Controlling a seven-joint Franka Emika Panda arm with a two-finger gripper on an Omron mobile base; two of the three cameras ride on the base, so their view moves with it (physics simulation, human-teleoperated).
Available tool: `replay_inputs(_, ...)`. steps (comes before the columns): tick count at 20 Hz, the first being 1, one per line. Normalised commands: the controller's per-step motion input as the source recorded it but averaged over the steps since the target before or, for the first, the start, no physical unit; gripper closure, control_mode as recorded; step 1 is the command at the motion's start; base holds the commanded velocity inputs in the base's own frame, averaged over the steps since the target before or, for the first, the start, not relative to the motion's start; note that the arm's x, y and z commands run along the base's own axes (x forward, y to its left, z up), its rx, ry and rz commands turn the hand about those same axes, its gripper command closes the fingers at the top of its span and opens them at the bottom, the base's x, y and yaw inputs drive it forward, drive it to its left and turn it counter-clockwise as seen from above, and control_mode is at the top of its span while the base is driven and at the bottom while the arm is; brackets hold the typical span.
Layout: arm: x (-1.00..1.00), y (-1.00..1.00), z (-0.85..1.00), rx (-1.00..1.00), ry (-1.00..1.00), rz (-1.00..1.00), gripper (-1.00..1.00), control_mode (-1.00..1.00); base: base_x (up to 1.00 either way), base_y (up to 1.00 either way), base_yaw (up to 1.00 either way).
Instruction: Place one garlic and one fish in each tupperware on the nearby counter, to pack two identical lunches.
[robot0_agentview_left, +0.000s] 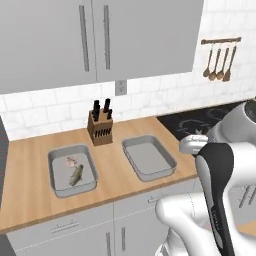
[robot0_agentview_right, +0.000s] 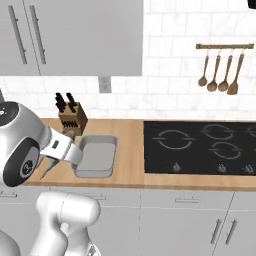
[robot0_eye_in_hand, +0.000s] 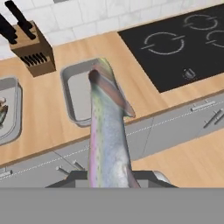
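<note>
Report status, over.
Tool shut on fish, above the counter edge. Left tupperware holds garlic and a fish; right tupperware empty. Path looks clear.

Iridescent olive-pink fish (robot0_eye_in_hand: 107, 131), grey tupperware (robot0_eye_in_hand: 65, 94), brown counter (robot0_eye_in_hand: 39, 113).

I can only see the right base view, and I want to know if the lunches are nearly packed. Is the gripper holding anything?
Observer: Yes. In the hand view the gripper is shut on a held fish, long and speckled.
Operator: I see one grey tupperware. Is there another?
Observer: Yes. The left base view shows a second tupperware further left on the counter.
Operator: What's inside that one?
Observer: One garlic and one packed fish, lying side by side.
</note>
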Motion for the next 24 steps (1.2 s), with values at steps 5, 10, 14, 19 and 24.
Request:
replay_inputs(5, 0.00, 0.00, 0.00, 0.00, 0.00, 0.00, 1.00, 1.00, 0.59, 0.03, 0.25)
replay_inputs(10, 0.00, 0.00, 0.00, 0.00, 0.00, 0.00, 1.00, 1.00, 0.23, 0.06, 0.27)
replay_inputs(14, 0.00, 0.00, 0.00, 0.00, 0.00, 0.00, 1.00, 1.00, 0.39, 0.00, 0.18)
replay_inputs(19, 0.23, -0.02, -0.14, 0.00, 0.03, 0.04, 1.00, -1.00, 0.32, 0.00, 0.07)
replay_inputs(24, 0.53, -0.04, -0.51, 0.00, 0.14, 0.07, 1.00, -1.00, 0.00, 0.00, 0.00)
